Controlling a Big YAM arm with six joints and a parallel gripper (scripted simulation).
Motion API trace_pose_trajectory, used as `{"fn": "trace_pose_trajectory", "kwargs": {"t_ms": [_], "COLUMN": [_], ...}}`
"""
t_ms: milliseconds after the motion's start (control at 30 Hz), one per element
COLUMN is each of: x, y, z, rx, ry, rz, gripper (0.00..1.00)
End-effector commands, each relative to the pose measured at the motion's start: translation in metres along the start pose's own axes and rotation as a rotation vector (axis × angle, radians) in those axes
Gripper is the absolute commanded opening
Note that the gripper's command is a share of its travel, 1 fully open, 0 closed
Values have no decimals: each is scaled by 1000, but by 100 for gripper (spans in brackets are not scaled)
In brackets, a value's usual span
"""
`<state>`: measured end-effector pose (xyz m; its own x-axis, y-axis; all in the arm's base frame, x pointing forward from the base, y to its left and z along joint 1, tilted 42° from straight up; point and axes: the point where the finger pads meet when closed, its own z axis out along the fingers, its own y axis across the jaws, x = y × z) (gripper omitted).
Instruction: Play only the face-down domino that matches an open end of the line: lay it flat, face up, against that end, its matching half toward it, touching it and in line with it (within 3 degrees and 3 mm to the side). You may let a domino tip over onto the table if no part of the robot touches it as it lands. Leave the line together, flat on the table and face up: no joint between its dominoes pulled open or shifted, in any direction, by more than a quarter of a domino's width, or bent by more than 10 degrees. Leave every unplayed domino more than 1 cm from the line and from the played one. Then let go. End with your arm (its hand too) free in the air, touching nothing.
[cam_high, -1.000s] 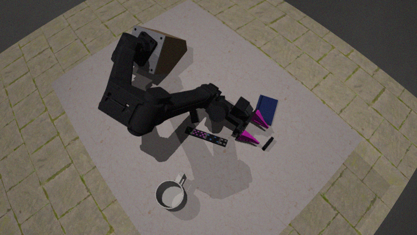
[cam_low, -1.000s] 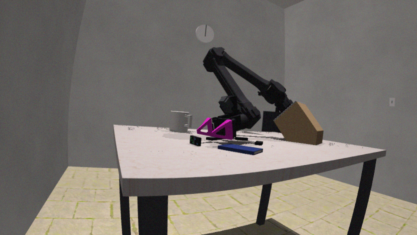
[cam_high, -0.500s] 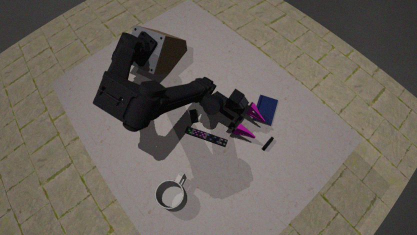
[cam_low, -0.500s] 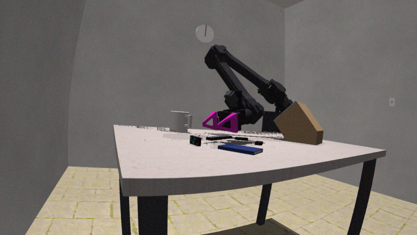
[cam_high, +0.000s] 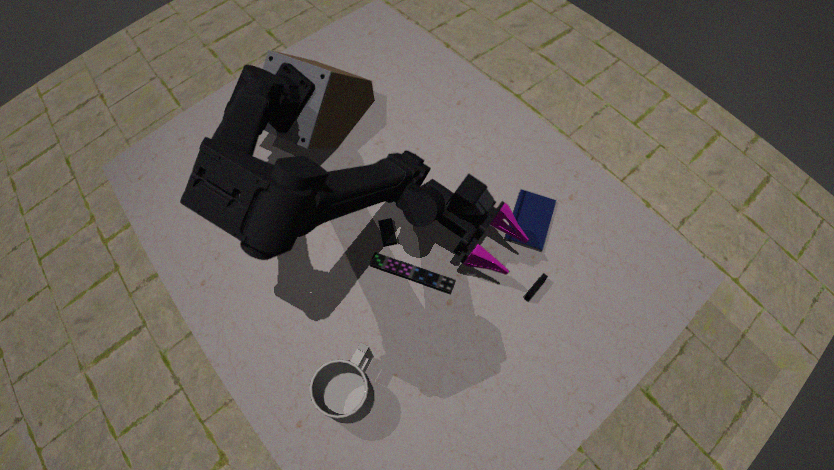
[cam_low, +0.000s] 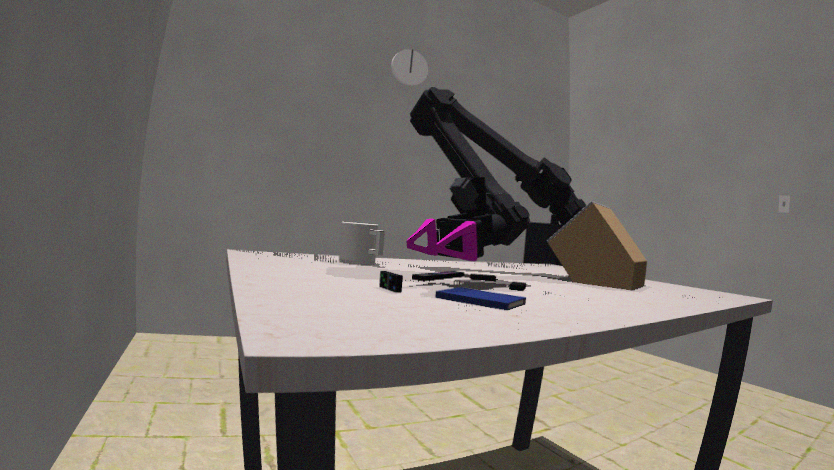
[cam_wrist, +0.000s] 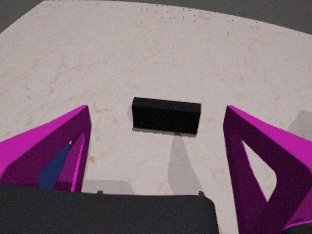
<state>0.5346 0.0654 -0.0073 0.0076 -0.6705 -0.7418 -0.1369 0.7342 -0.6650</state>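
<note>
Your gripper (cam_high: 518, 255) (cam_low: 421, 248) (cam_wrist: 157, 115) stands well open, roughly three quarters of its spread, with nothing between the fingers. It hangs above the table (cam_high: 589, 344) (cam_low: 326, 335) (cam_wrist: 175, 45), pointing toward the upright domino (cam_high: 535, 287) (cam_low: 390, 281) (cam_wrist: 166, 117), which stands on a long edge just beyond the fingertips and touches neither. Its pips face outward in the exterior view; the wrist view gives you only its black back.

The line of dominoes (cam_high: 413, 272) (cam_low: 437, 275) lies flat, face up, on the near side of the arm. Another domino (cam_high: 388, 231) lies close by its green-pipped end, and the blue book (cam_high: 534, 220) (cam_low: 480, 298) sits beside the gripper.

If this piece is meant to tip, a finger still against it as it lands would spoil the drop, so pull clear first. Push it from too low and it may slide instead of falling. Swing back too low and you could knock the line's pale-pipped end and open a joint. The pips look too small to count, so the match may be wrong; check before committing.
</note>
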Motion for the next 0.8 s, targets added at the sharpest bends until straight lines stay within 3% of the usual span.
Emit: {"fn": "trace_pose_trajectory", "kwargs": {"t_ms": [0,167,200,767], "x": [-26,-26,-9,-10], "y": [-2,-2,-1,-1], "z": [-2,-2,0,0], "rx": [13,13,3,3], "ry": [-57,-57,-17,-20], "rz": [3,3,0,0], "gripper": [75,75,75,75]}}
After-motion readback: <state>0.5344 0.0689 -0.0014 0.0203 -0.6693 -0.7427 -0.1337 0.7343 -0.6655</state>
